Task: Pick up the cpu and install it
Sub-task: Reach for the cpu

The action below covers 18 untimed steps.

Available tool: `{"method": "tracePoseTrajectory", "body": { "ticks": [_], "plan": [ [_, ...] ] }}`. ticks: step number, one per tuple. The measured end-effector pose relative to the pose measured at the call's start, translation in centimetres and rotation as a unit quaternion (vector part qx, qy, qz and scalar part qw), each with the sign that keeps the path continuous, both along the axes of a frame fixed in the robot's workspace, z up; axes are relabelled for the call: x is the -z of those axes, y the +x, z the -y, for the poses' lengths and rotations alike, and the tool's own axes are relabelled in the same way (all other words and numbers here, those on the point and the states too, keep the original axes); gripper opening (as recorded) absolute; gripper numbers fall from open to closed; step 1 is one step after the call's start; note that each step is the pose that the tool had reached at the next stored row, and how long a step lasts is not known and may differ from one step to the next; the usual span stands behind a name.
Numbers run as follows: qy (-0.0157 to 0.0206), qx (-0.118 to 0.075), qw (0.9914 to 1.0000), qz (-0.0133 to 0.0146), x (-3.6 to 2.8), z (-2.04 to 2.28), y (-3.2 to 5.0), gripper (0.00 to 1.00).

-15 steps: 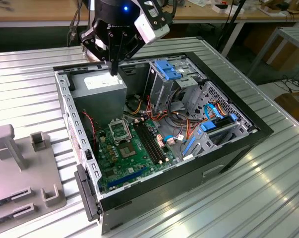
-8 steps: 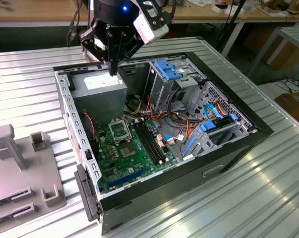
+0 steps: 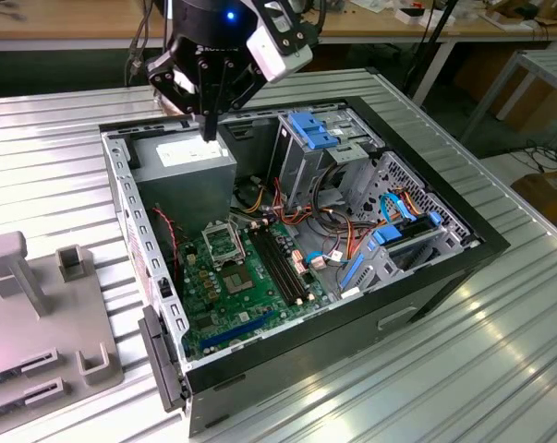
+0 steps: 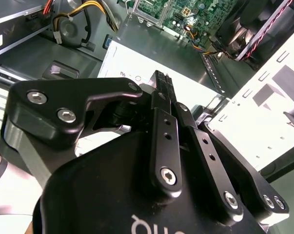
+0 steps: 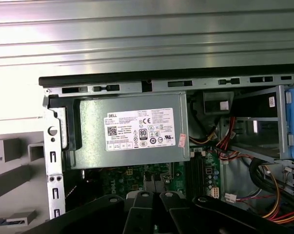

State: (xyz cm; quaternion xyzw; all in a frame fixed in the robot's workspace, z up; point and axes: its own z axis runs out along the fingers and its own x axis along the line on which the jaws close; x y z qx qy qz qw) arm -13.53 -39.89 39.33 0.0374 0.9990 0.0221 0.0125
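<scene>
Black pincer (image 3: 210,129) tips together, above grey PSU (image 3: 181,166), in open PC case (image 3: 287,369)

The space above the power supply (image 3: 190,168) is open, and the gripper (image 3: 209,127) hangs just over its top. Next to the power supply and lower in the case, the green board (image 3: 250,293) can be reached from above around the silver socket (image 3: 221,245). Across the board from the power supply, the drive cage (image 3: 315,148) and a tangle of cables (image 3: 329,226) block the way. The case wall (image 3: 123,203) runs close along the power supply on the exterior view's left, with a red wire (image 3: 167,235) hanging just inside it.
</scene>
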Motion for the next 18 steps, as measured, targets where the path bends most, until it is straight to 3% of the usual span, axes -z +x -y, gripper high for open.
{"method": "tracePoseTrajectory", "body": {
  "ticks": [18],
  "plan": [
    [0.0, 0.0, 1.0, 0.0, 0.0, 0.0, -0.66, 0.11]
  ]
}}
